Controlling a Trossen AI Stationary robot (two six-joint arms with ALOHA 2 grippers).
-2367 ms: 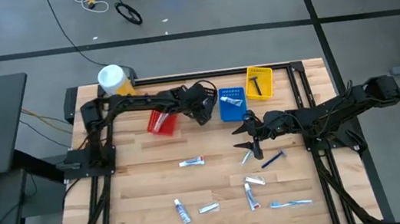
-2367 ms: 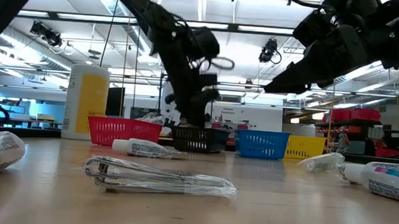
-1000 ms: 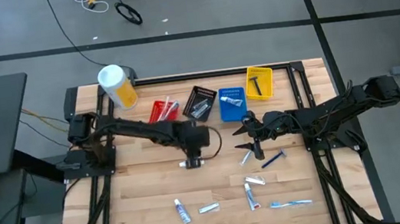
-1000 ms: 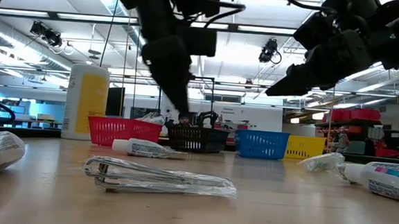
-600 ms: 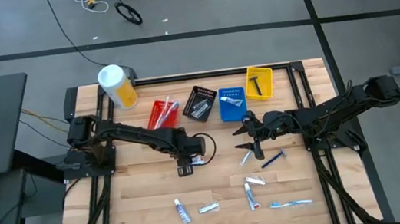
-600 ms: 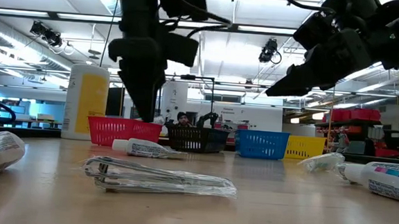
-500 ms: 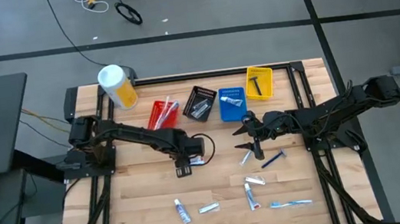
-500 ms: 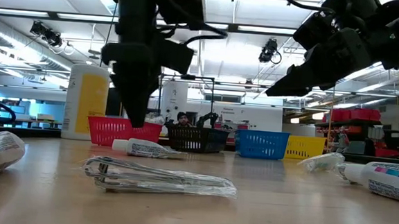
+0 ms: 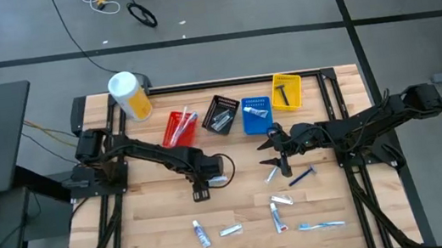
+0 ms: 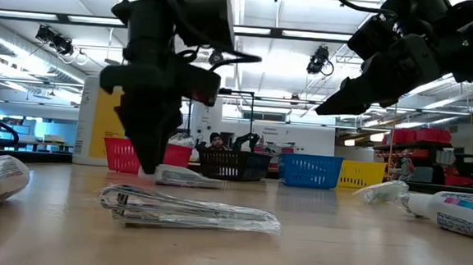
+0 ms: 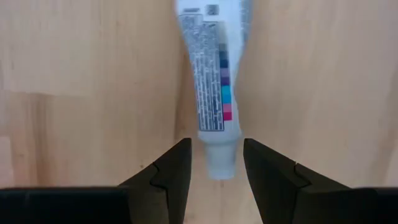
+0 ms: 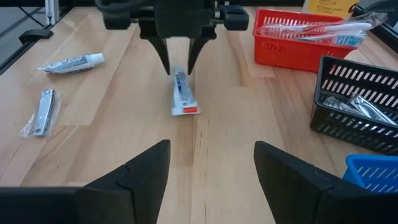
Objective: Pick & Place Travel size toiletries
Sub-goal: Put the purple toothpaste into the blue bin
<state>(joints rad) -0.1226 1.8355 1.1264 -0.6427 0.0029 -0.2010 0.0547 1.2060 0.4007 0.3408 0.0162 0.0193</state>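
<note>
My left gripper (image 9: 206,182) is low over the middle of the table, open. Its fingers stand on either side of the white cap (image 11: 220,160) of a small white tube (image 9: 218,178) that lies flat on the wood, and a gap shows on both sides. The right wrist view shows the same gripper (image 12: 180,67) over that tube (image 12: 182,94). My right gripper (image 9: 278,158) hovers open to the right of the middle, above a small white tube (image 9: 270,165). More tubes (image 9: 201,234) (image 9: 278,217) and a blue toothbrush (image 9: 301,177) (image 9: 320,225) lie near the near edge.
Along the far edge stand a red bin (image 9: 178,126) with toothbrushes, a black bin (image 9: 221,114), a blue bin (image 9: 256,116), a yellow bin (image 9: 287,90) and a yellow white-lidded canister (image 9: 129,93). A wrapped item (image 10: 190,210) lies closest in the low view.
My left gripper has moved toward the table's near-left and come down close to the wood, ending with its fingers around the tube's cap end. The tube has stayed in place. My right arm has kept still.
</note>
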